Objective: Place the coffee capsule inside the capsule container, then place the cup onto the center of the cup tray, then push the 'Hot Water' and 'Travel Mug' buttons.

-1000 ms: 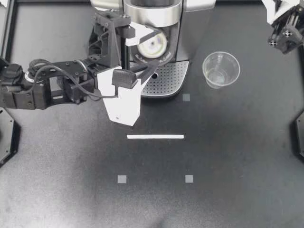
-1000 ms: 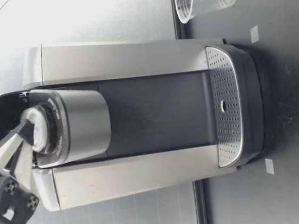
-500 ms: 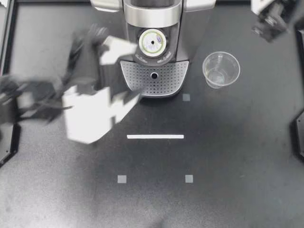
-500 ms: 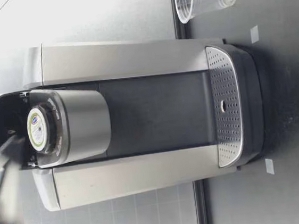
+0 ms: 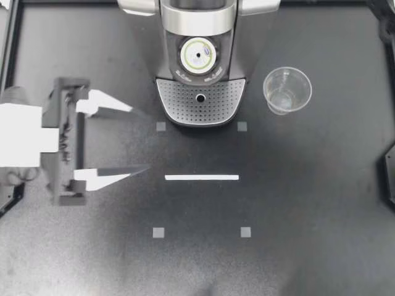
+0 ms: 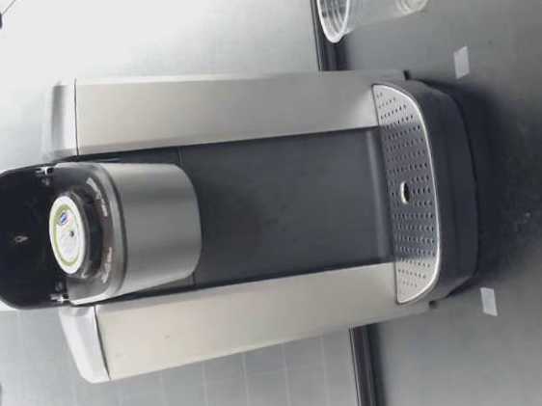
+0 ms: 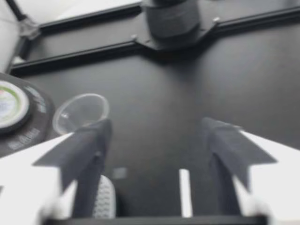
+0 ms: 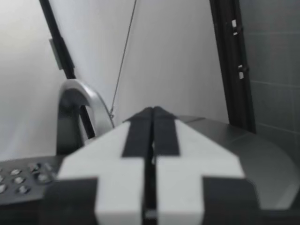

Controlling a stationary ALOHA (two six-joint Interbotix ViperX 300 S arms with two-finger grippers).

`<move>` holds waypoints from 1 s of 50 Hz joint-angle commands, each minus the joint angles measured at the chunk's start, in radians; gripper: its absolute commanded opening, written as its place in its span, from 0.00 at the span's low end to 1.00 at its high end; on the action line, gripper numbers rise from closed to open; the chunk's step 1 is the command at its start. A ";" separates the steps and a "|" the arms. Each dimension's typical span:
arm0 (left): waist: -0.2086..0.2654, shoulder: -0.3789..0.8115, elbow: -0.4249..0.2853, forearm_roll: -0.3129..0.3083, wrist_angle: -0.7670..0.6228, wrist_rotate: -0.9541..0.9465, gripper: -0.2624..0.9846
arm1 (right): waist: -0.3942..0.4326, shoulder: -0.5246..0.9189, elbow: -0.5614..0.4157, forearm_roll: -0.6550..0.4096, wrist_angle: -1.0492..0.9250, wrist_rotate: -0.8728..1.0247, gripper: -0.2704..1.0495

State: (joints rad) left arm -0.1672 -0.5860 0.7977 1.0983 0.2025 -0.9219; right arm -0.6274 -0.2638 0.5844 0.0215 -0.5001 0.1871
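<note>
Since the coffee capsule [image 5: 197, 57] already sits in the capsule container [image 5: 217, 69], the cup [image 5: 287, 90] comes next. It stands upright toward the counter's [image 5: 308, 216] far edge, right of the machine [image 5: 197, 18]. By the left edge, the left pincer [image 5: 148, 140] gapes wide and empty. Pressed closed on nothing, the right pincer [image 8: 151, 136] looks nearer.

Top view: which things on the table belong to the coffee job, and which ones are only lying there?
For the job:
- coffee capsule, already in the capsule container
- cup, beside the coffee machine
- cup tray, nothing on it
- my left gripper, open

Only lying there:
- white tape strip
- small grey square markers
</note>
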 commanded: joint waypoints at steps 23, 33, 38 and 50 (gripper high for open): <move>-0.002 -0.064 0.060 -0.014 -0.080 -0.005 0.48 | 0.014 0.097 -0.117 -0.002 0.026 0.014 0.26; 0.000 -0.064 0.060 -0.014 -0.075 -0.005 0.48 | 0.054 0.086 -0.112 -0.008 0.031 0.014 0.26; 0.000 -0.066 0.060 -0.014 -0.075 -0.005 0.48 | 0.075 0.075 -0.106 -0.011 0.031 0.014 0.26; 0.000 -0.066 0.057 -0.014 -0.075 -0.005 0.48 | 0.117 0.014 -0.058 -0.015 0.031 0.012 0.26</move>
State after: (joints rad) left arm -0.1672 -0.6443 0.8698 1.0861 0.1304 -0.9265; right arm -0.5384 -0.2071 0.5277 0.0092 -0.4663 0.1994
